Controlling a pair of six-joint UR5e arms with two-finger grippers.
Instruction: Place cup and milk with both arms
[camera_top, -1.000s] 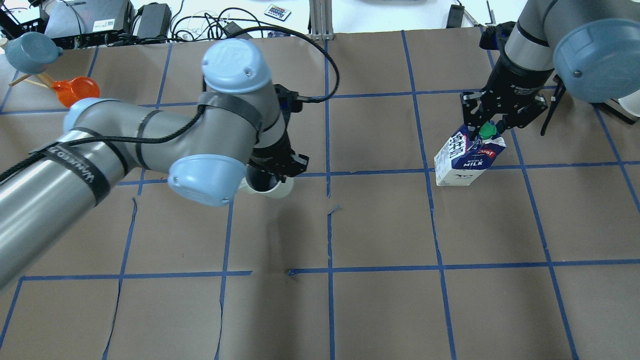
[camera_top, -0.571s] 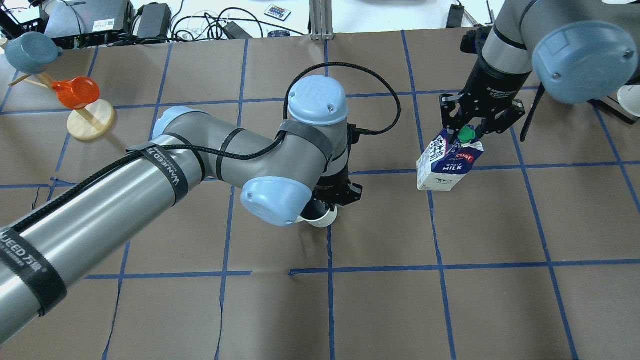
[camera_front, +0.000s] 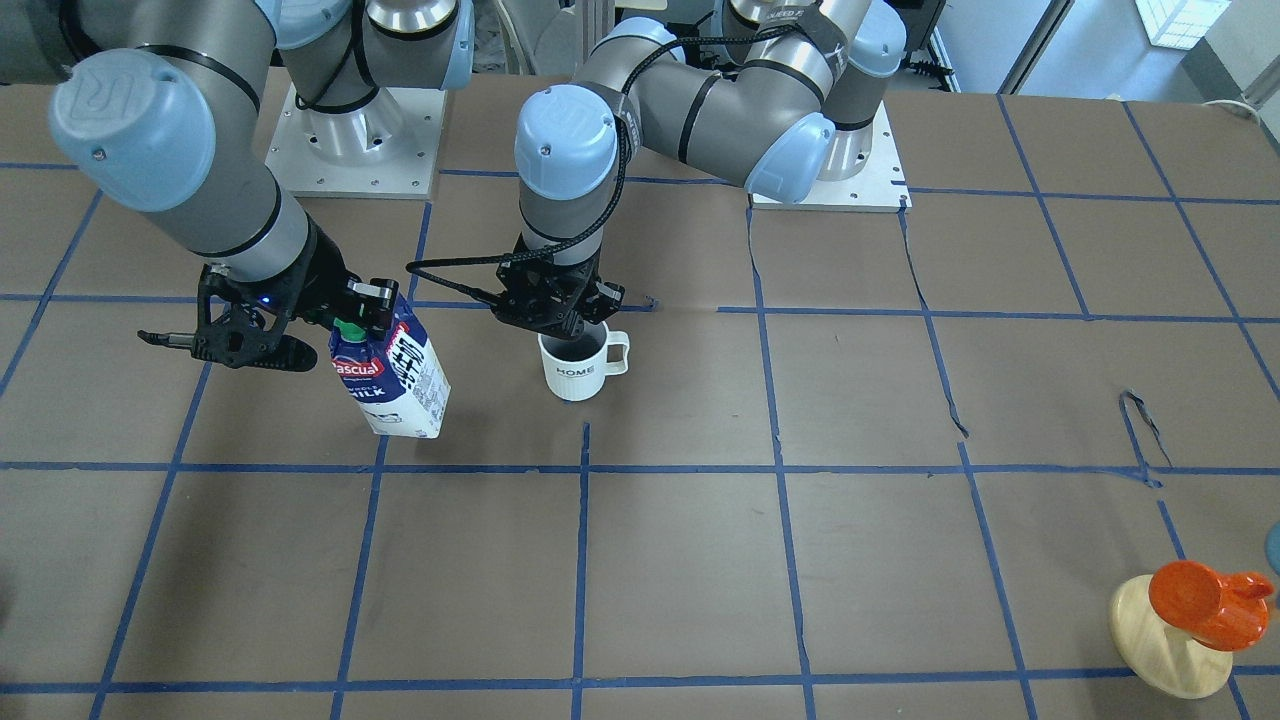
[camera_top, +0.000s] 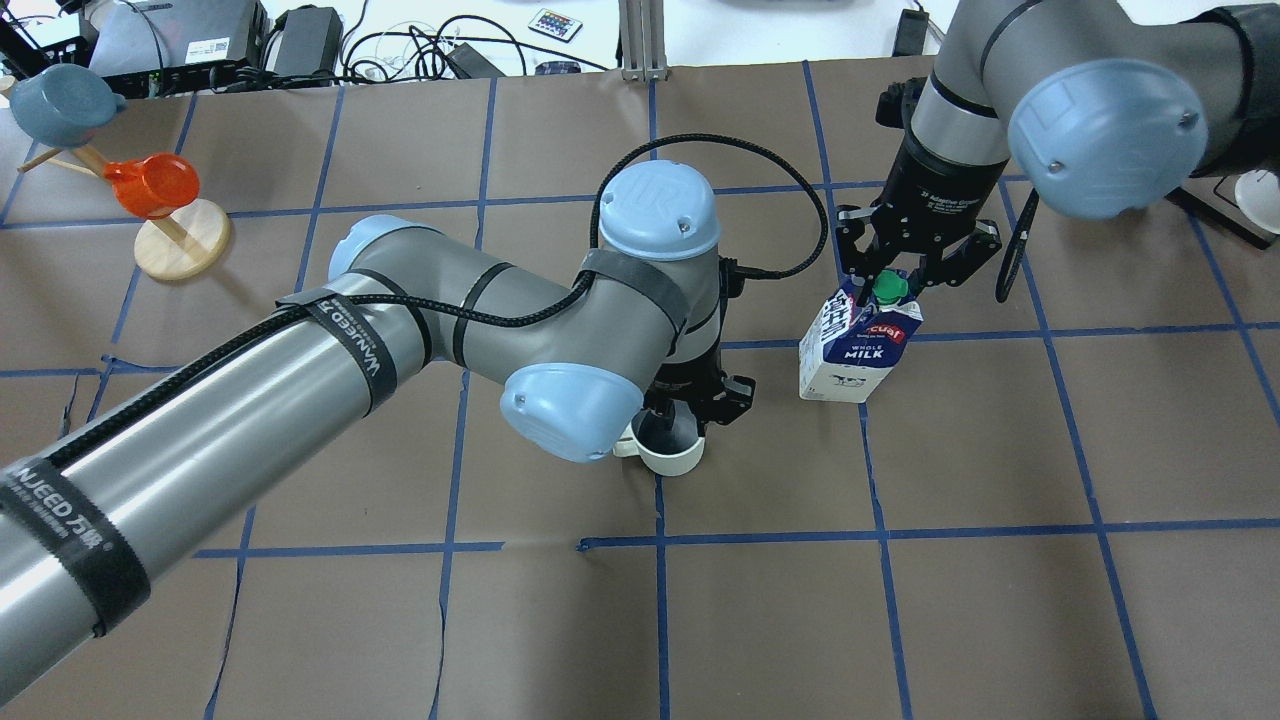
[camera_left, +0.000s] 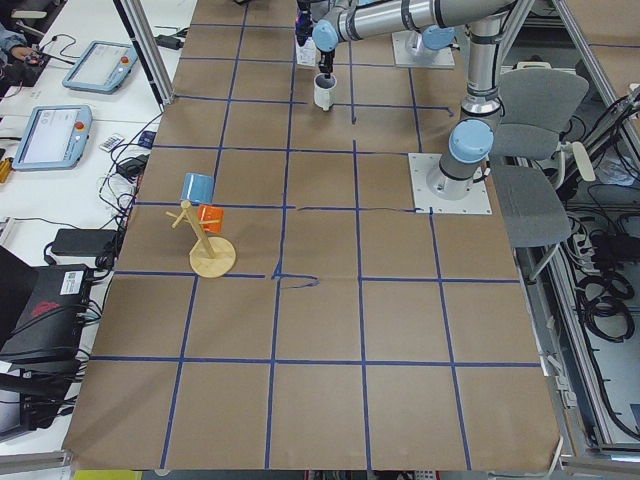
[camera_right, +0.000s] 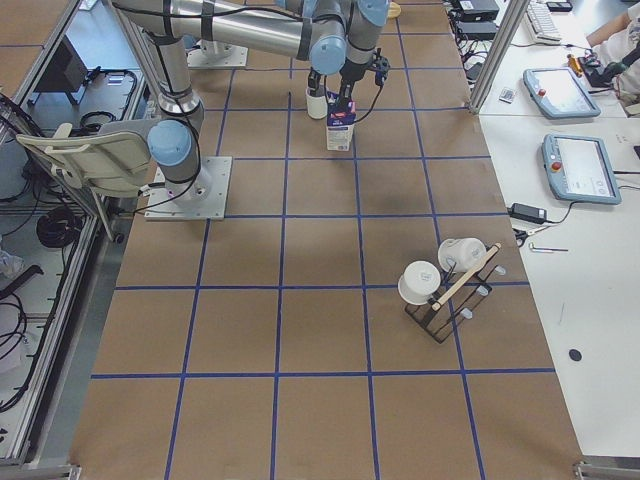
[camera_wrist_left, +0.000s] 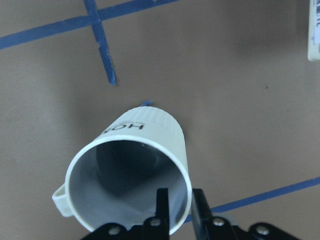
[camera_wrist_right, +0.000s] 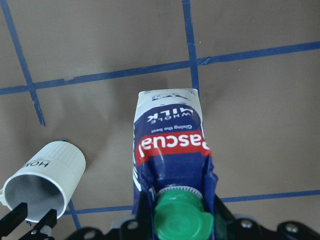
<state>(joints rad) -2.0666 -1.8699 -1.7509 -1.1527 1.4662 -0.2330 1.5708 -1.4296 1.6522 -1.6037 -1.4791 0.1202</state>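
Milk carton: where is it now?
In the overhead view the milk carton is right of centre, gripped at its gable top by the right hand, with the cup nearest, to its lower left.

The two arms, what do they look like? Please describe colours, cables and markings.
Both are grey-silver tubes with rounded light-blue joint caps. The left arm has black straps with white lettering and a black cable looping to its wrist. The right arm shows small white print on its black wrist. The left gripper and right gripper are black with two fingers.
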